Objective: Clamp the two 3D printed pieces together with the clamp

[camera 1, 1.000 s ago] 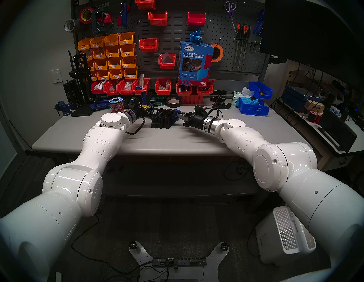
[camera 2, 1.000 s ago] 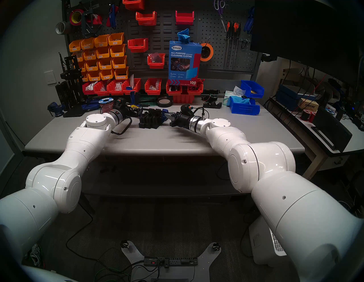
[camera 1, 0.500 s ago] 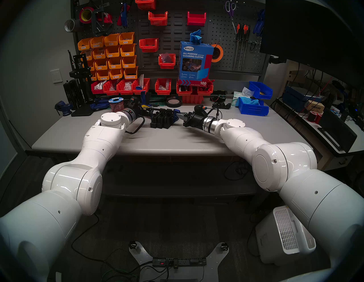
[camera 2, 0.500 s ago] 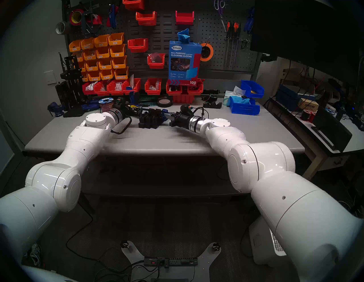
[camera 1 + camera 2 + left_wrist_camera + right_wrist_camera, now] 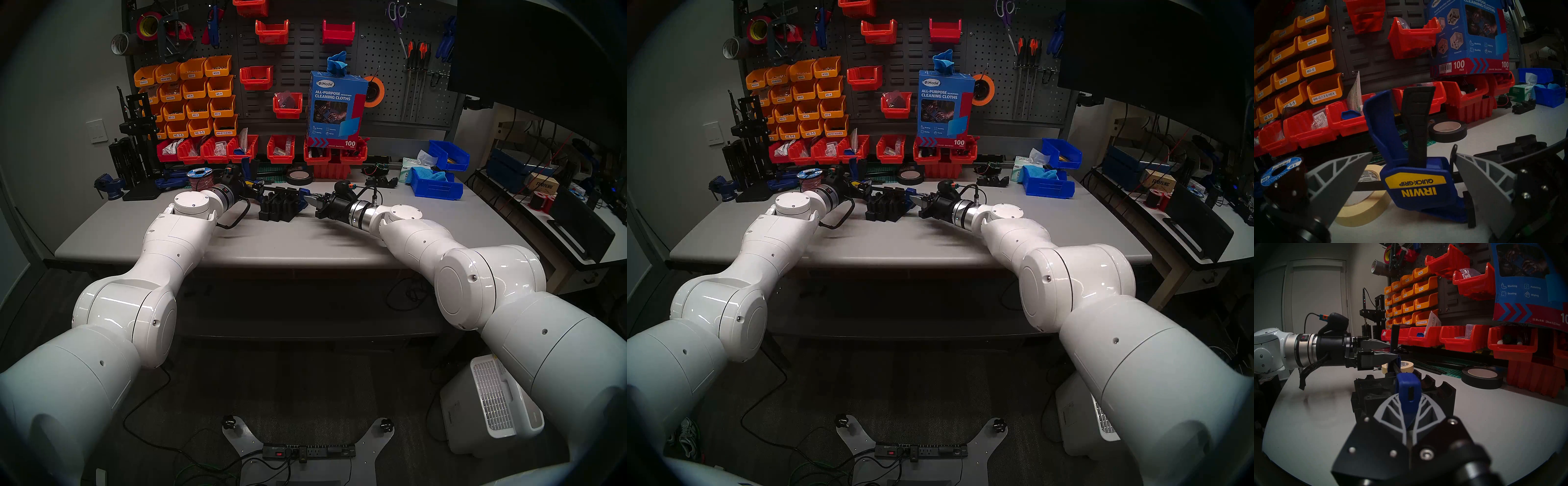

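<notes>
Operator: My left gripper (image 5: pixel 1412 191) sits at the bottom of the left wrist frame, its grey fingers (image 5: pixel 1335 183) spread wide on either side of the clamp (image 5: pixel 1415 186), which fills the lower centre with its IRWIN label upside down. Neither finger touches the blue body there.

Onlooker: And the right one?

Operator: The right gripper (image 5: pixel 1407 414) is pressed together on the clamp's far blue jaw, lower centre of the right wrist frame. In the head view it shows just right of centre, at the right end of the black pieces.

Onlooker: Where are the printed pieces?

Operator: The two 3D printed pieces (image 5: pixel 280 205) stand side by side on the grey table (image 5: pixel 305 244), centre of the head frame, between my two grippers. The clamp's thin black bar runs across their tops toward the trigger handle on the left.

Onlooker: Anything close by?

Operator: A black tape roll (image 5: pixel 1447 131) lies right of centre, behind the handle, and a cream tape roll (image 5: pixel 1362 208) lies at lower left, under the bar.
</notes>
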